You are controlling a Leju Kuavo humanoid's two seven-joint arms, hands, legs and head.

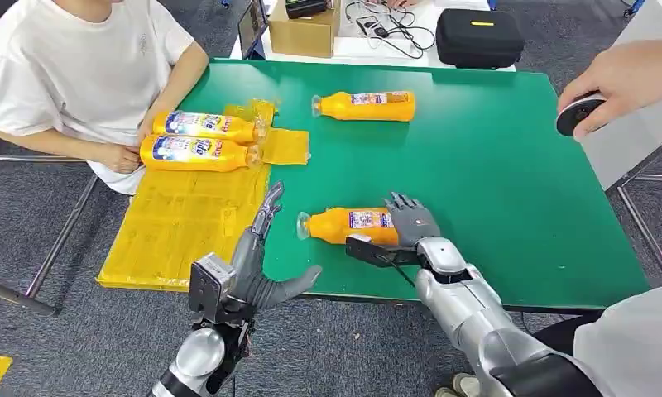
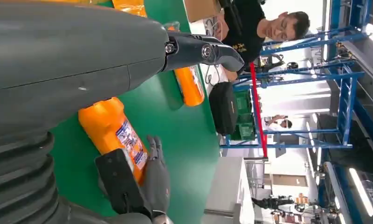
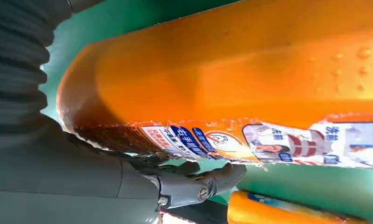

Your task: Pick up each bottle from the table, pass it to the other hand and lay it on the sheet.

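Near the lower centre of the head view, the right hand (image 1: 410,222) is open at the base of the orange plastic bottle (image 1: 348,225) lying on the green table (image 1: 493,182). Lower left, the left hand (image 1: 257,265) is waiting with fingers spread beside the yellow sheet (image 1: 179,223); the pickup seems underway, and next comes gripping and lifting toward it.

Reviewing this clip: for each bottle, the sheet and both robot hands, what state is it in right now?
Near bottle: on its side on the green table, right hand open at its base.
Far bottle: on its side on the table, untouched.
Two bottles: lying side by side on the yellow sheet.
Yellow sheet: flat, hanging over the table's edge.
Left hand: empty, fingers spread.
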